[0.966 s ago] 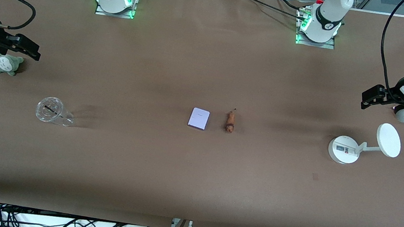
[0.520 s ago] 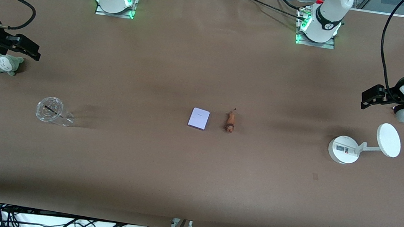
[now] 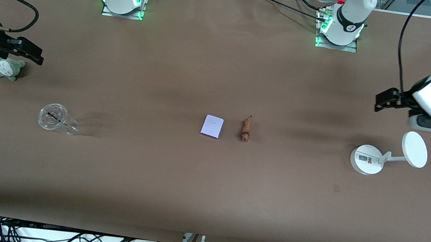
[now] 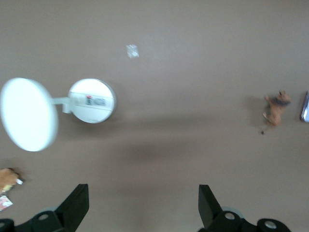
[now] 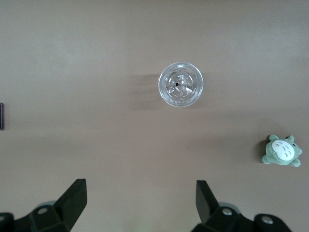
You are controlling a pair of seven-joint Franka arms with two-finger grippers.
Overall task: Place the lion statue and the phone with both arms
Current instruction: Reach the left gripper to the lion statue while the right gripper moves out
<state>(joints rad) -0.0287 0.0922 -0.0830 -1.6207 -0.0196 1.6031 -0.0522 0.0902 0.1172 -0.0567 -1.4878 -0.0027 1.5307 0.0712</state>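
The phone [image 3: 212, 126], a pale lavender slab, lies flat at the middle of the table. The lion statue [image 3: 245, 129], small and orange-brown, lies beside it toward the left arm's end. Both also appear in the left wrist view, the lion statue [image 4: 276, 108] whole and only an edge of the phone [image 4: 305, 107]. My left gripper [image 3: 382, 103] hangs open and empty over bare table by the white stand; its own view shows the left gripper [image 4: 142, 193] with nothing between the fingers. My right gripper [image 3: 33, 55] waits open and empty over the right arm's end; the right gripper [image 5: 140, 191] has the clear cup and the grey-green plush in view below it.
A white round-based stand [image 3: 367, 159] with a disc [image 3: 414, 149] sits at the left arm's end. A clear cup [image 3: 54, 117] and a grey-green plush [image 3: 8, 67] are at the right arm's end. A brown plush [image 4: 6, 179] shows near the stand.
The left arm has shifted a little toward the table's middle, its gripper still open. The right arm, phone and lion statue have not moved.
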